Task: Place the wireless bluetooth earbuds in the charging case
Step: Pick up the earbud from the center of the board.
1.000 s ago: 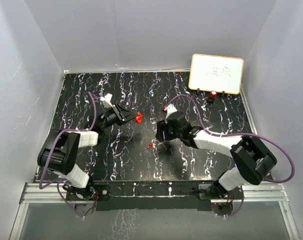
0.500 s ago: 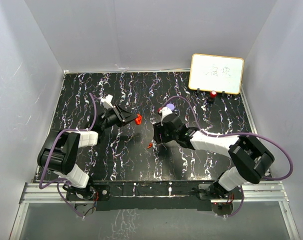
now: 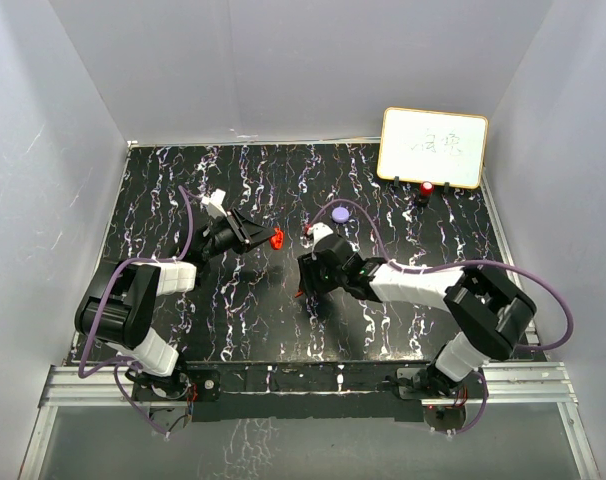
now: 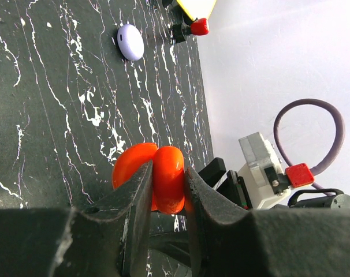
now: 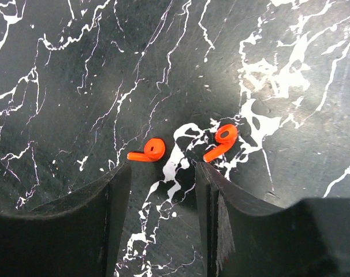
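Black counter (image 3: 163, 190) veined white and lilac; orange-red earbuds (image 5: 147, 151); glossy red case (image 4: 163, 176); lavender case (image 4: 130, 41); yellow-rimmed white board (image 3: 433, 148).

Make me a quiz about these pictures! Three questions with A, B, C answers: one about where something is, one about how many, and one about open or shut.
1. Where is the purple case?
A. In a basket
B. On the whiteboard
C. On the table

2. How many red earbuds lie just ahead of the right pincer?
A. One
B. Two
C. Five

3. What is the left pincer doing?
A. It is shut on the red case
B. It is wide open and empty
C. It is holding a purple earbud

Answers:
1 C: the top view shows the purple case lying on the black table, beyond the right arm.
2 B: the right wrist view shows two earbuds on the table, just past the tips of the open fingers.
3 A: the left wrist view shows both fingers pressed against the red case.
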`<state>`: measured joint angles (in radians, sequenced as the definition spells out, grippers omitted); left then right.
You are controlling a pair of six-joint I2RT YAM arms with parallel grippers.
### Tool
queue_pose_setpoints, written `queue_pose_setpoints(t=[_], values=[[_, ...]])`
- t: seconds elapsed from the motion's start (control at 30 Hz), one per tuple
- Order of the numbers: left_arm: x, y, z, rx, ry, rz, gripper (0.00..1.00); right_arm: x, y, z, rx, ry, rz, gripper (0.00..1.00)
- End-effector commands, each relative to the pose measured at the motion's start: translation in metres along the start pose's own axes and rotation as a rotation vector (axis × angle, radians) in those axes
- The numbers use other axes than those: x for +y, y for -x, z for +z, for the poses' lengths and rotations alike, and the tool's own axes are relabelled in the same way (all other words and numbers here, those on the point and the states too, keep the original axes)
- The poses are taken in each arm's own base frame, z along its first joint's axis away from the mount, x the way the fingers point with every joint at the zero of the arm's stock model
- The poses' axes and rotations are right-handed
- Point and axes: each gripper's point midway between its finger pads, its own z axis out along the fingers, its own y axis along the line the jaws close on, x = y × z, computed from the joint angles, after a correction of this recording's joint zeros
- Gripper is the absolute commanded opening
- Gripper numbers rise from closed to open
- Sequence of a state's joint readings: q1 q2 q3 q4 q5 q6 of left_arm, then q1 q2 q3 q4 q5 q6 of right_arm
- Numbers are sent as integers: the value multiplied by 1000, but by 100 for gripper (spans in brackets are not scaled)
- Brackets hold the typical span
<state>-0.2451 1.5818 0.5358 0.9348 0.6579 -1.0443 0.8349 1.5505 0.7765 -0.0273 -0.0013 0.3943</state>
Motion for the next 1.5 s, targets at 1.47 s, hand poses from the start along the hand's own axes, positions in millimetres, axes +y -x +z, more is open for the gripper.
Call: queue_pose_setpoints(t=[1.47], values=[[-9,9,-4,-15,-35,22,0,25,4,30,-15,57,31,28]])
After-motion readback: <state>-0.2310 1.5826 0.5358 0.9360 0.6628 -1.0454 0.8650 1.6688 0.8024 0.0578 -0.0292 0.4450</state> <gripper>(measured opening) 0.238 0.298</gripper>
